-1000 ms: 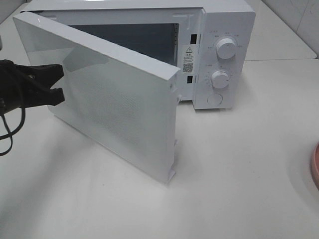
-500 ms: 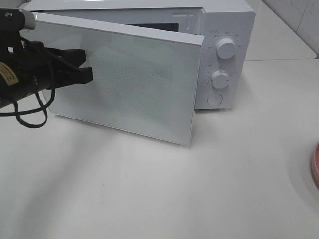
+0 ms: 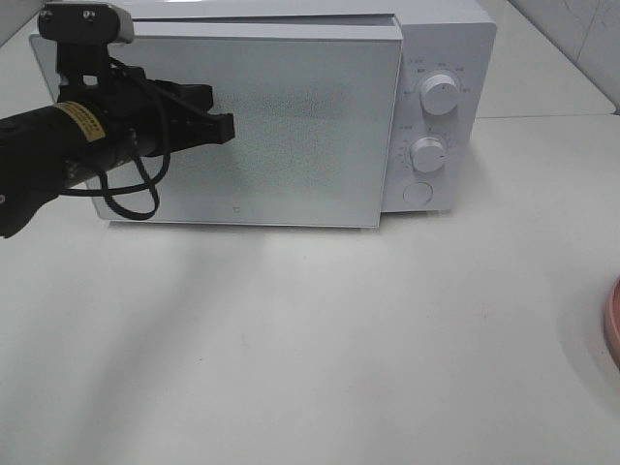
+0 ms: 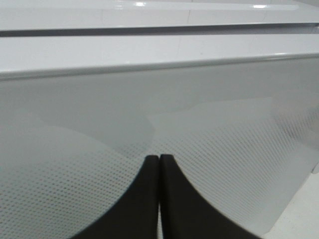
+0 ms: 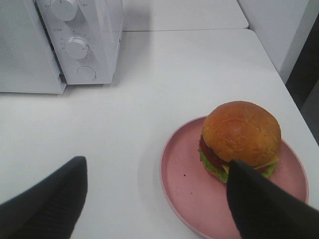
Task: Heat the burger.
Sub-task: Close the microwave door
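The burger (image 5: 240,141) sits on a pink plate (image 5: 184,184) at the table's right edge, just beyond the right claw (image 5: 154,191), whose jaws stand wide apart. The left claw (image 3: 225,124), jaws together, presses the microwave (image 3: 441,58) door (image 3: 310,126), now swung nearly shut.

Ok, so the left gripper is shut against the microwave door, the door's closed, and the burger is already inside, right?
Not quite: the burger is not inside. The right wrist view shows it sitting on the pink plate on the table, outside the microwave. The rest nearly holds: the left gripper is shut, its tips against the door, but the door still looks slightly ajar in the exterior high view.
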`<action>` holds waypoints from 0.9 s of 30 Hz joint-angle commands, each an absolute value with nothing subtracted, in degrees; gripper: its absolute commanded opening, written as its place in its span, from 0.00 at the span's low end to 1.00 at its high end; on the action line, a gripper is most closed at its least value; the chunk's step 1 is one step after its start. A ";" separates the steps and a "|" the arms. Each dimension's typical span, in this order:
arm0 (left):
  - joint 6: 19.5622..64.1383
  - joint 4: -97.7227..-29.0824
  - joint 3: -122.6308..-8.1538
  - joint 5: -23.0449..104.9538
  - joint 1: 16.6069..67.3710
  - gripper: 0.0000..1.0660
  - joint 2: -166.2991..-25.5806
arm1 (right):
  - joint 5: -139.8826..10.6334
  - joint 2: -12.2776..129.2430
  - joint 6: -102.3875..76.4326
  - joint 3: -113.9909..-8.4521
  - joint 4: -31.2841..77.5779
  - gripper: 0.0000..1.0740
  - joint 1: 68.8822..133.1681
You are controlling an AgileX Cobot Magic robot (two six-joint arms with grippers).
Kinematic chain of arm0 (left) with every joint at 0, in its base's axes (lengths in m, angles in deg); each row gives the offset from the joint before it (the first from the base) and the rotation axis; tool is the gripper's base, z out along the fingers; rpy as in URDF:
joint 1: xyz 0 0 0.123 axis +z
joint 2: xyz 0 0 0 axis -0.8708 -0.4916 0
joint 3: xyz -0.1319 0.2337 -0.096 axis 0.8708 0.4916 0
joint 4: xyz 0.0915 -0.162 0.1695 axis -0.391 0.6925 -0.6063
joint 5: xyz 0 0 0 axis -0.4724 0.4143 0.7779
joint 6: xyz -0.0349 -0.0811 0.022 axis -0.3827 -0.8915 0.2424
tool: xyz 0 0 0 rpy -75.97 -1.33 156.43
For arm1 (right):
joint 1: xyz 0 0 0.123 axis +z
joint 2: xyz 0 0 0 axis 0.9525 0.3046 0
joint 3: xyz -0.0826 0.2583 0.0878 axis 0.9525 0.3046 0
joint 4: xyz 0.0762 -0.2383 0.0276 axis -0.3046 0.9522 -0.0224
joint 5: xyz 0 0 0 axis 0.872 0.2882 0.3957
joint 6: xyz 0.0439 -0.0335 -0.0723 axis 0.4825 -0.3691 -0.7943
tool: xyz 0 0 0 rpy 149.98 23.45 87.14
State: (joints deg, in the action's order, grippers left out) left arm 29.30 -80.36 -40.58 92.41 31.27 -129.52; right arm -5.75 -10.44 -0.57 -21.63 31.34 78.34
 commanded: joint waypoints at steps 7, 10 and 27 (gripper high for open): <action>32.22 -71.60 -49.81 90.97 26.35 0.00 -135.47 | -5.98 -12.05 -1.09 -21.74 31.40 0.69 78.16; 32.51 -71.25 -50.72 90.29 26.00 0.00 -135.99 | -5.98 -12.05 -1.09 -21.74 31.40 0.69 78.16; 41.85 -62.14 -60.69 85.87 24.34 0.00 -141.15 | -5.98 -12.05 -1.09 -21.74 31.40 0.69 78.16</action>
